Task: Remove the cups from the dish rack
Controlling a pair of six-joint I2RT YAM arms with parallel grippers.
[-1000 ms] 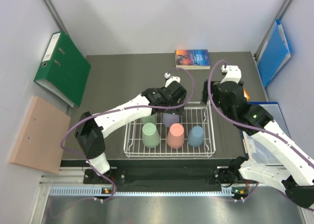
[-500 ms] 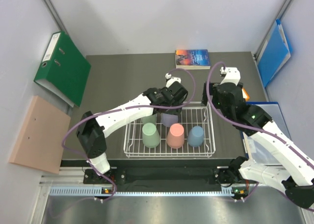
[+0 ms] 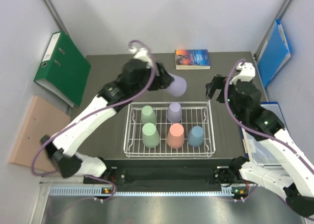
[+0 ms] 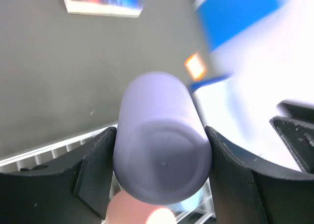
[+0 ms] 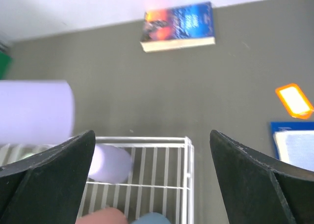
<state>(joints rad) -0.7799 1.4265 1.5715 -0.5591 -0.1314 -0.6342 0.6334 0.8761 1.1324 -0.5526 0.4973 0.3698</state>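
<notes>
Where the left claw (image 4: 162, 153) hangs above the table (image 3: 108, 67), just past the far rail of the dish rack (image 3: 198, 113), it grips a lavender cup (image 3: 177, 85), one finger on each side of the wall. The cup lies on its side in the grip, closed base toward the wrist, mouth pointing right. It is lifted clear of the rack and touches nothing else.

Rack: white wire, at the near middle of the dark table. Five cups stand in it, all mouth down.
- Far row: green cup (image 3: 148, 114) on the left, second lavender cup (image 3: 174, 111) just right of it.
- Near row, left to right: second green cup (image 3: 151, 135), pink cup (image 3: 175, 136), blue cup (image 3: 196, 135).

Right claw (image 5: 152, 133): jaws wide, nothing between them. It hovers over the rack's far right corner, right of the held cup and apart from it.

Left arm runs up from the near left and passes left of the rack, not across it.

Around:
- Book (image 3: 193, 58) with an orange-and-blue cover, flat at the far edge of the table, beyond the held cup.
- Small orange tag (image 5: 293, 98) on the table right of the rack, a blue-edged sheet (image 5: 294, 143) just nearer.
- Green binder (image 3: 63, 69) off the far left corner.
- Pinkish board (image 3: 37, 133) left of the table.
- Blue folder (image 3: 274, 52) against the right wall.
</notes>
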